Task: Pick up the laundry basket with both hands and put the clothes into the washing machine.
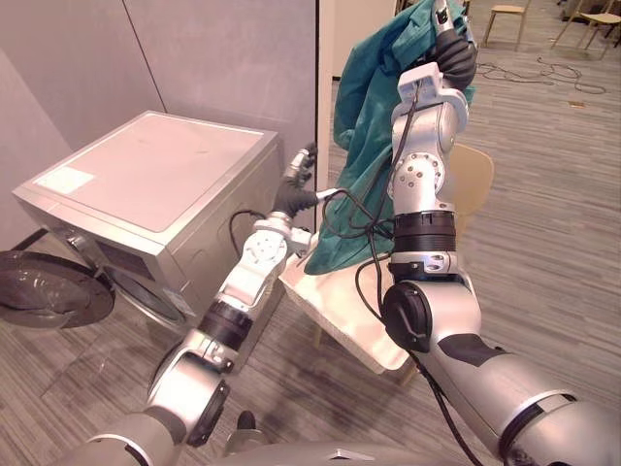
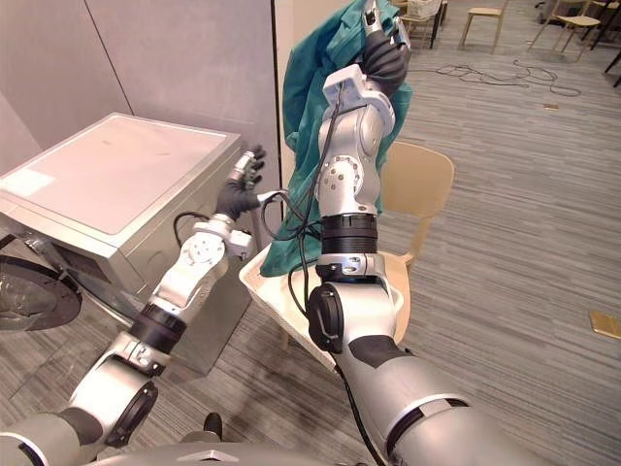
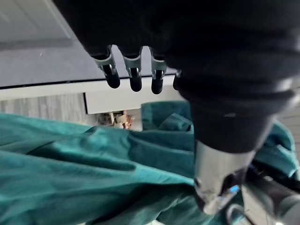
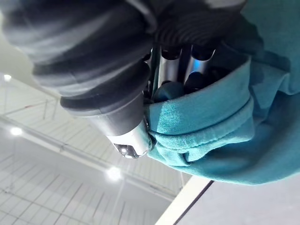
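Note:
My right hand (image 1: 454, 50) is raised high and shut on a teal garment (image 1: 369, 126), whose folds are pinched between fingers and thumb in the right wrist view (image 4: 206, 122). The cloth hangs down to the cream laundry basket (image 1: 340, 311), which rests on a wooden chair (image 2: 419, 184). My left hand (image 1: 296, 189) is held up beside the hanging garment, fingers straight and open, holding nothing; its fingers (image 3: 133, 75) show above the teal cloth (image 3: 84, 168). The silver washing machine (image 1: 155, 194) stands at the left with its round door (image 1: 49, 289) swung open.
A grey partition wall (image 1: 223, 58) stands behind the washer. Wooden chairs (image 1: 505, 15) and loose cables (image 1: 543, 73) lie far back on the grey plank floor. Open floor extends to the right (image 2: 524, 252).

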